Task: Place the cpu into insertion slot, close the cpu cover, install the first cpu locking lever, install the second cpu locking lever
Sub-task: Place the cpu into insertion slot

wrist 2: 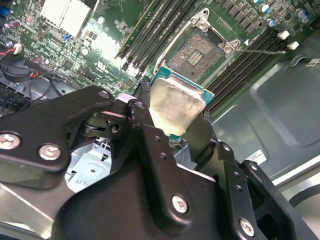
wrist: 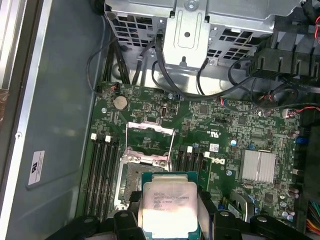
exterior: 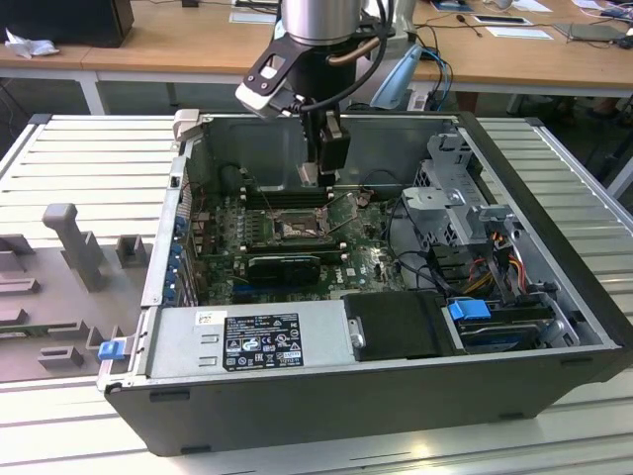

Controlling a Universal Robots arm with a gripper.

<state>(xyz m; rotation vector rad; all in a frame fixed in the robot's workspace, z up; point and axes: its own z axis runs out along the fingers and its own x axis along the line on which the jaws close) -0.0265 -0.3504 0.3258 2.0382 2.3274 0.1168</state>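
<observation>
Step in hand: placing the cpu into the insertion slot. Cover and both levers are not yet dealt with.

1. Tool state. The gripper (wrist 2: 172, 114) is clenched on the cpu (wrist 2: 176, 102), one black finger (wrist 2: 142, 100) on each of two opposite edges. In the first wrist view the gripper (wrist: 170, 222) carries the cpu (wrist: 169, 205) with its pale metal top facing the camera.
2. Position of the part. The cpu hangs above the insertion slot (wrist 2: 197, 52), apart from it and not seated. In the first wrist view it overlaps one edge of the insertion slot (wrist: 131, 177).
3. Socket condition. The contact field of the insertion slot is bare. The cpu cover (wrist: 150, 126) is swung open, on the far side of the insertion slot from the gripper. A thin locking lever (wrist 2: 260, 50) stands out sideways from the insertion slot, unlatched.
4. Surroundings. Black memory slots (wrist: 102, 170) run along both flanks of the insertion slot. Beyond the cover lies the metal drive cage (wrist: 190, 30).

Requirement (judgement): seating calls for the cpu to be centred squarely over the insertion slot, edges parallel to the frame, kept level, then lowered straight without sideways drag across the contacts
</observation>
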